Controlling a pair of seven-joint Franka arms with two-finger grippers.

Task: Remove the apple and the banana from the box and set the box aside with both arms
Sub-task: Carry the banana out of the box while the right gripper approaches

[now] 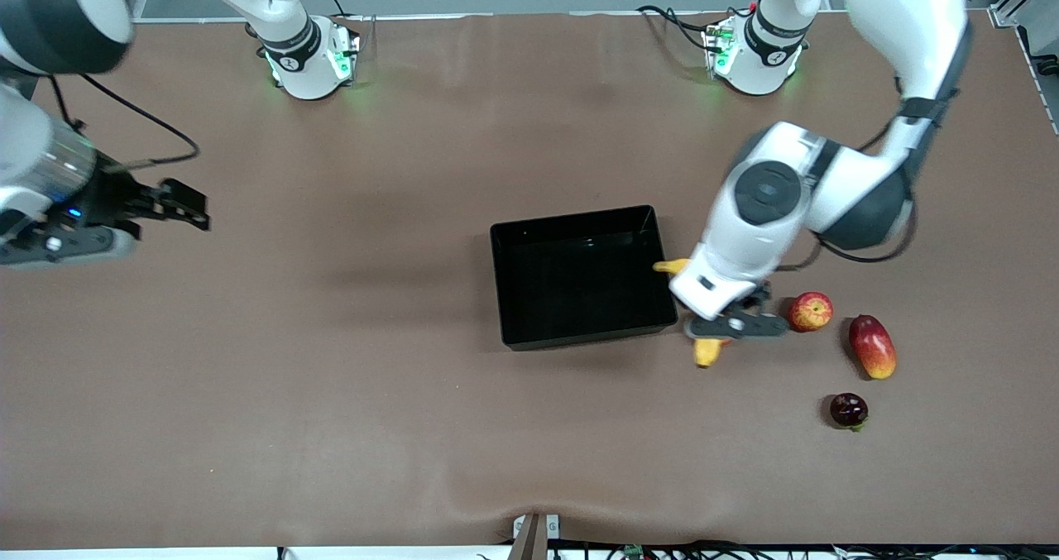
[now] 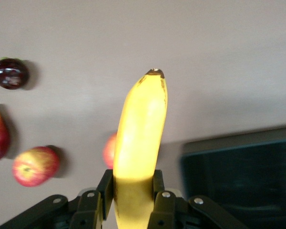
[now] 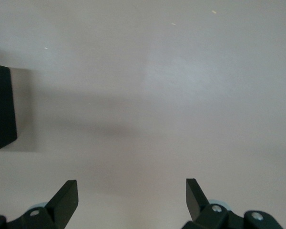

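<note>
Beside the box, toward the left arm's end of the counter: left end effector clamped on banana, fingers pressed against both sides of the fruit around its middle. Banana ends poking out either side of the wrist in the front view, one by the box corner, one nearer the front camera. Left arm bent sharply at the elbow, forearm angled down from its base. No readable writing on fruit or box; only small round marks on the arm bases, not legible.

Box: glossy black, mid-counter. Apple just beside the left end effector, toward the left arm's end. Mango next to the apple, a little nearer the front camera. Dark round fruit nearer still.

Right end effector: fingers spread wide, holding nothing, over bare counter well apart from the box. Right arm moving.
</note>
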